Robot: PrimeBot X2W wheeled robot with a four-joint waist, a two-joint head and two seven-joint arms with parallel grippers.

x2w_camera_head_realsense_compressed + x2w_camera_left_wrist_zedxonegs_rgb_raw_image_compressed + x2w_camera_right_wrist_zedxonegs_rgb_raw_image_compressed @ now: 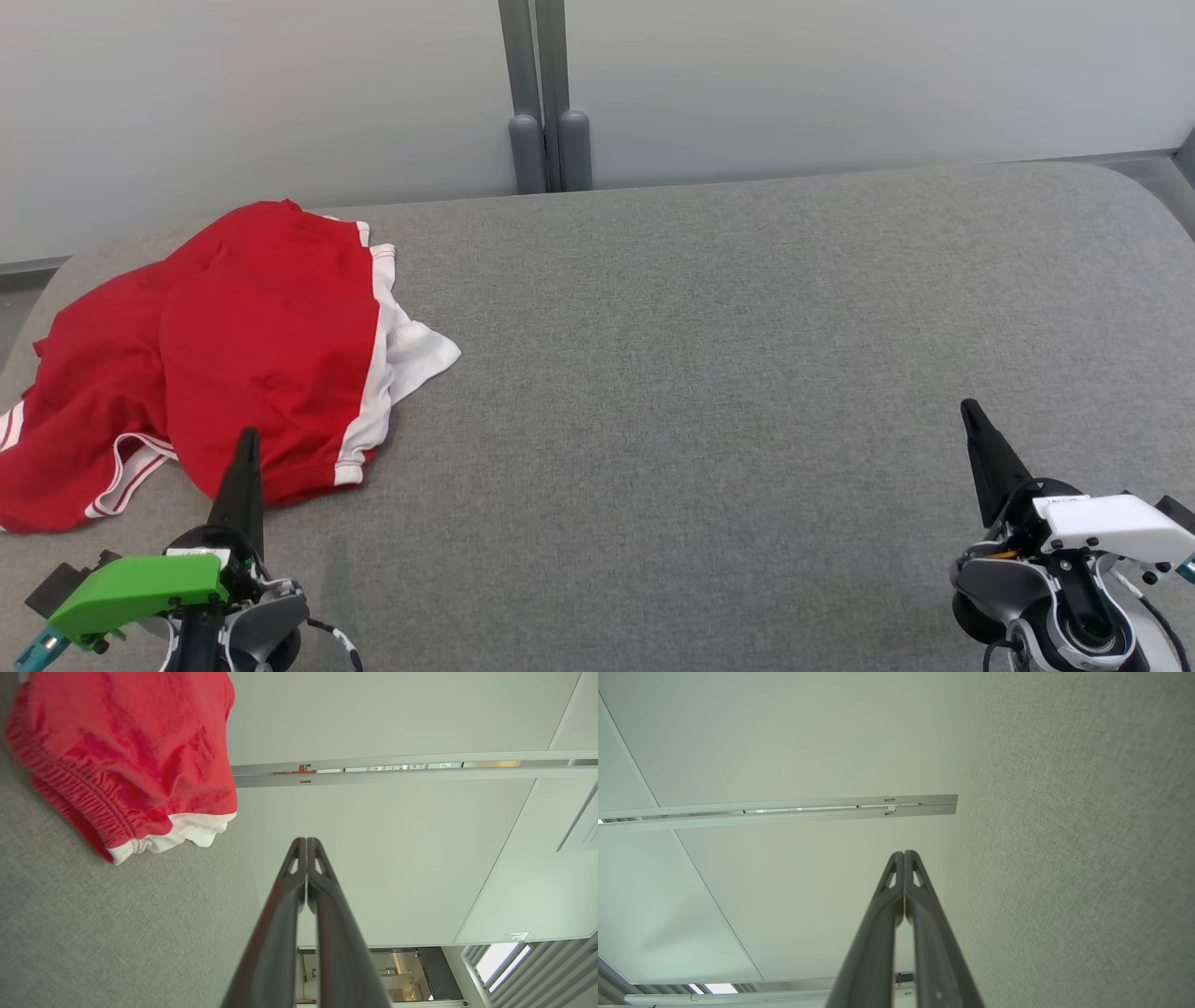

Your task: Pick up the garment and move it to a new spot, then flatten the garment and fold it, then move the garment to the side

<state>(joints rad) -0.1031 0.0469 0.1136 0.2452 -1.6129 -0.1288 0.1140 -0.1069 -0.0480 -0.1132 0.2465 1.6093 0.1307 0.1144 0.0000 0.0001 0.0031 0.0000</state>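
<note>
The garment (205, 355) is a pair of red shorts with white trim, lying crumpled at the far left of the grey table (709, 355). The left wrist view has the garment (121, 756) at its upper left, with the gathered waistband and white hem facing the camera. My left gripper (247, 439) is shut and empty at the lower left, its tips in front of the garment's near edge; whether they touch it I cannot tell. In its own view the left gripper (307, 840) points past the garment. My right gripper (969, 408) is shut and empty at the lower right, far from the garment, and the right gripper (904, 853) points along the table.
A pale wall with a grey double post (546, 103) runs behind the table's far edge. The table's rounded corners lie at the far left and far right. Bare grey cloth (747, 420) spreads between the two grippers.
</note>
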